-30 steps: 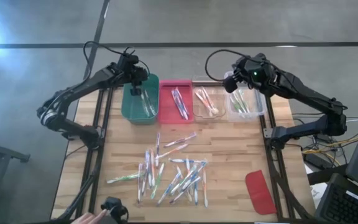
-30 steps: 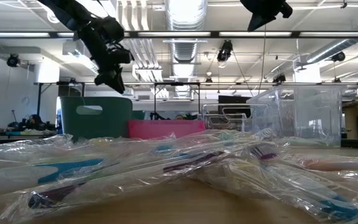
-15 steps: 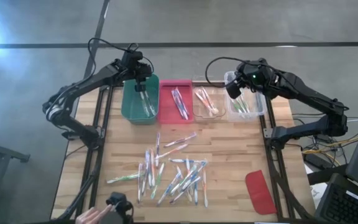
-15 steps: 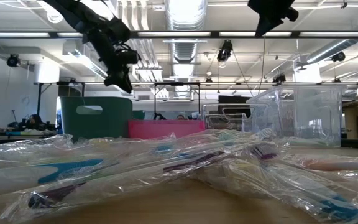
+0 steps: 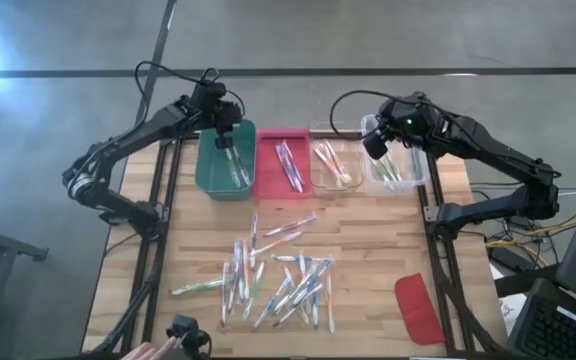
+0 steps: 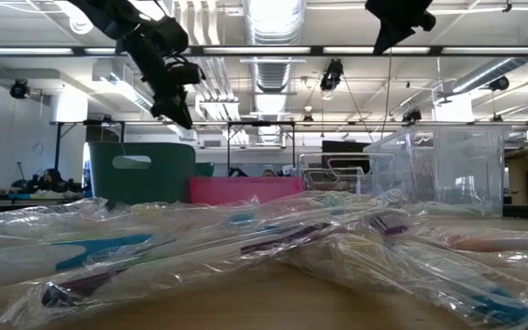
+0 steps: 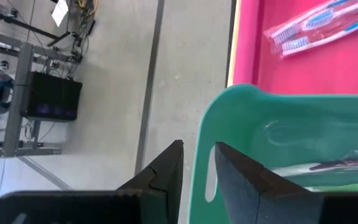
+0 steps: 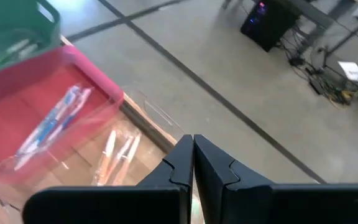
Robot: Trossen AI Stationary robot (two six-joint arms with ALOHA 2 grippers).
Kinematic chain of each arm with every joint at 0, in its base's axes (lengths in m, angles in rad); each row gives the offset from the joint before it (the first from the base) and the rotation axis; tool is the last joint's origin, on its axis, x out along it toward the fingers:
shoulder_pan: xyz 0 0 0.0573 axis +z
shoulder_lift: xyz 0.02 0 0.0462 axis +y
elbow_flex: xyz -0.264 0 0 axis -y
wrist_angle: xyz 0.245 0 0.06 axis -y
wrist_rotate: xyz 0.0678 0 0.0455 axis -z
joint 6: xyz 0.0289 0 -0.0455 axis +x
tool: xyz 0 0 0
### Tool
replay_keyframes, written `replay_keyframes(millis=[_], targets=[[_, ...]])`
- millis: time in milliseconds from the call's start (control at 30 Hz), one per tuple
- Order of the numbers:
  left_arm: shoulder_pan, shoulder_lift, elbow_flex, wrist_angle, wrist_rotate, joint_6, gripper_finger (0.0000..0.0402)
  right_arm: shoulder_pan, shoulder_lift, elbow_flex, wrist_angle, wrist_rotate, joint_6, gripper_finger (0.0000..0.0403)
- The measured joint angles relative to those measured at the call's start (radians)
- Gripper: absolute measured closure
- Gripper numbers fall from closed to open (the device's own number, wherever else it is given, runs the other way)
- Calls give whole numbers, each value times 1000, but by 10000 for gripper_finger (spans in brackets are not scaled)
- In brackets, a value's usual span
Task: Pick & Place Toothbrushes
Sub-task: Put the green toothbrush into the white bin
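Bare wood (image 5: 368,225) between bins (image 5: 288,160) and toothbrushes (image 5: 278,275); red lid (image 5: 418,308) near right corner.

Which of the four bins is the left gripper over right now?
The left gripper hangs over the green bin, the leftmost of the row; the pink one and two clear ones lie further right.

Table: the wooden top (image 5: 368,250) I work over, on a dark metal frame.
Green bin (image 5: 224,165): at the far edge, leftmost in the row of four; its wall (image 7: 253,118) shows close in my left wrist view.
Pink bin (image 5: 268,160): touching the green one on its right.
Clear bins: one (image 5: 318,175) next to the pink bin, another (image 5: 416,172) last on the right.
Red lid (image 5: 418,308): flat near the table's front right corner, well apart from the bins.
Person: a hand (image 5: 146,352) at the near edge, beside a small dark object (image 5: 186,333).
Floor: grey concrete (image 5: 288,35) with a dark line beyond the table.
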Motion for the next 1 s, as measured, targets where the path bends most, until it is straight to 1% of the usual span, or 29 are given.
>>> replay_keyframes(millis=[233, 333, 433, 567, 667, 867, 1000], targets=[[-13, -3, 0, -5, -4, -14, 301, -30, 11, -1, 112, -107, -104, 394], [-13, -5, 0, -24, -53, -50, 302, -51, 28, -1, 144, -158, -153, 394], [-13, -6, 0, -64, -79, -57, 302, -78, 52, -2, 165, -206, -195, 394], [-15, -6, 0, -100, -85, -67, 301, -117, 95, -2, 201, -231, -243, 394], [-21, -9, 0, -129, -109, -85, 304, -140, 133, -1, 237, -236, -279, 394], [-40, -27, 0, -181, -158, -121, 310, -173, 195, 29, 252, -278, -336, 394], [-46, -44, 0, -194, -162, -128, 308, -188, 219, 61, 254, -280, -346, 394]])
